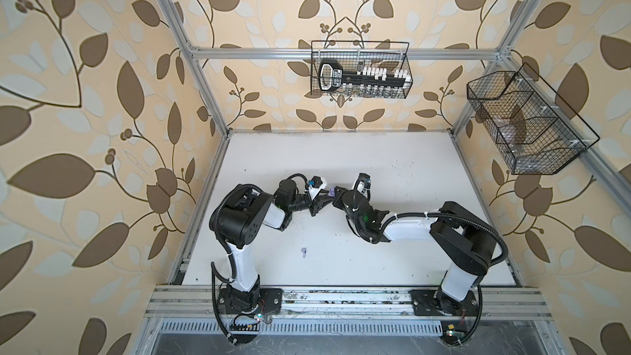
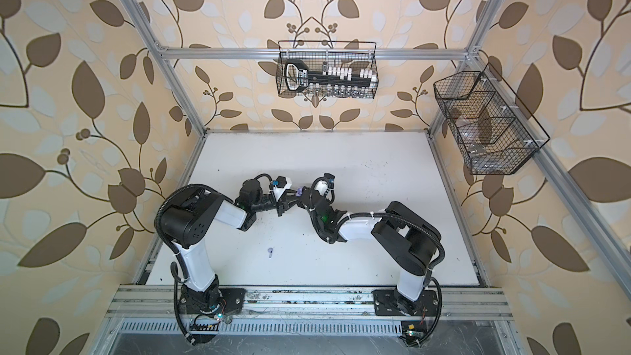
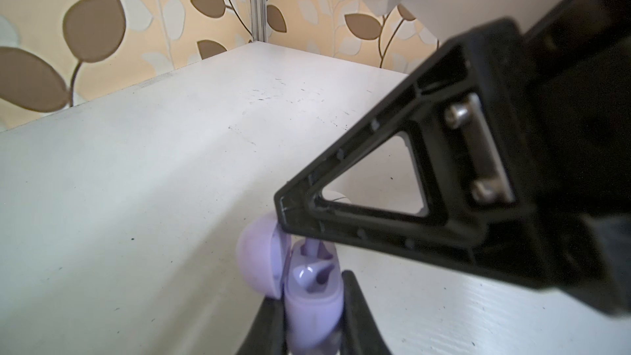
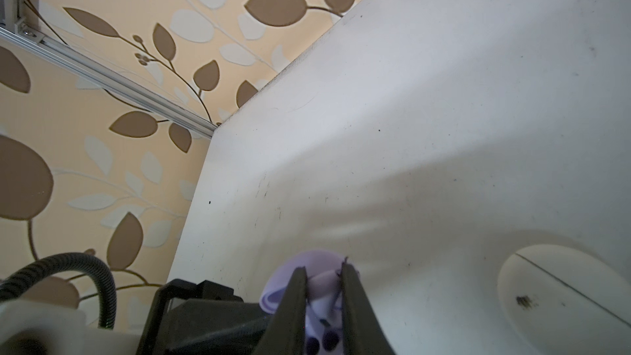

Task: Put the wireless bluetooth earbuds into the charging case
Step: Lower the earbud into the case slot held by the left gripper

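My left gripper (image 3: pixel 311 297) is shut on the pale lavender charging case (image 3: pixel 309 319), held above mid-table with its lid (image 3: pixel 259 261) hinged open. No lavender earbud lies in the case's well. My right gripper (image 4: pixel 322 273) is shut on a lavender earbud (image 4: pixel 324 285), its stem (image 3: pixel 311 246) at the case's mouth. In both top views the two grippers meet at the case (image 1: pixel 330 193) (image 2: pixel 299 191). Another lavender earbud (image 1: pixel 303 252) (image 2: pixel 270 252) lies loose on the table, nearer the front.
A white round case (image 4: pixel 563 298) with a seam lies on the table beside the right gripper. Two black wire baskets hang on the walls, one at the back (image 1: pixel 360 70) and one at the right (image 1: pixel 522 124). Aluminium frame posts (image 1: pixel 201 83) border the white table (image 1: pixel 392 158).
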Robot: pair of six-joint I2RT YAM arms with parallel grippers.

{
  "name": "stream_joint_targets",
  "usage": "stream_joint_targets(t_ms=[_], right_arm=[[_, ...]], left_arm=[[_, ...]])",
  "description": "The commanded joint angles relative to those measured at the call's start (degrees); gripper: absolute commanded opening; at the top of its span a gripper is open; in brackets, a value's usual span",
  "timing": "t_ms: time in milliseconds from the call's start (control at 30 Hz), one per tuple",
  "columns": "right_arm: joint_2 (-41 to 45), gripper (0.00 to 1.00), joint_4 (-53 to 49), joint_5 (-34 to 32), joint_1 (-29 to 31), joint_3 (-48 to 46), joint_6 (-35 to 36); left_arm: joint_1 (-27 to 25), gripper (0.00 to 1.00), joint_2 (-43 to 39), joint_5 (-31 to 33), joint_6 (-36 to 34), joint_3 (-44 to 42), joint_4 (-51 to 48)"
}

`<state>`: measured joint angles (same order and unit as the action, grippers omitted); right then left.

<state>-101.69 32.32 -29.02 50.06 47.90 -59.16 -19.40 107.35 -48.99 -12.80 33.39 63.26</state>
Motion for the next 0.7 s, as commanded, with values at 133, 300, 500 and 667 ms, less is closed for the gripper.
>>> stream_joint_targets(t_ms=[133, 300, 500, 667], right_arm=[[2.4, 0.19, -2.5, 2.0, -0.7, -1.3, -0.6], [2.9, 0.19, -1.8, 2.9, -1.1, -2.2, -0.8], [3.5, 0.19, -1.7, 4.0, -1.6, -2.3, -0.8], [4.2, 0.20, -1.3, 5.2, -2.2, -3.0, -1.1]], left_arm=[[-0.2, 0.03, -0.3, -3.5, 0.3, 0.3, 6.0], [-0.1, 0.03, -0.2, -3.7, 0.5, 0.3, 6.1], [0.0, 0.03, -0.2, -3.8, 0.5, 0.4, 6.3], [0.0, 0.03, -0.1, -4.0, 0.6, 0.2, 6.4]])
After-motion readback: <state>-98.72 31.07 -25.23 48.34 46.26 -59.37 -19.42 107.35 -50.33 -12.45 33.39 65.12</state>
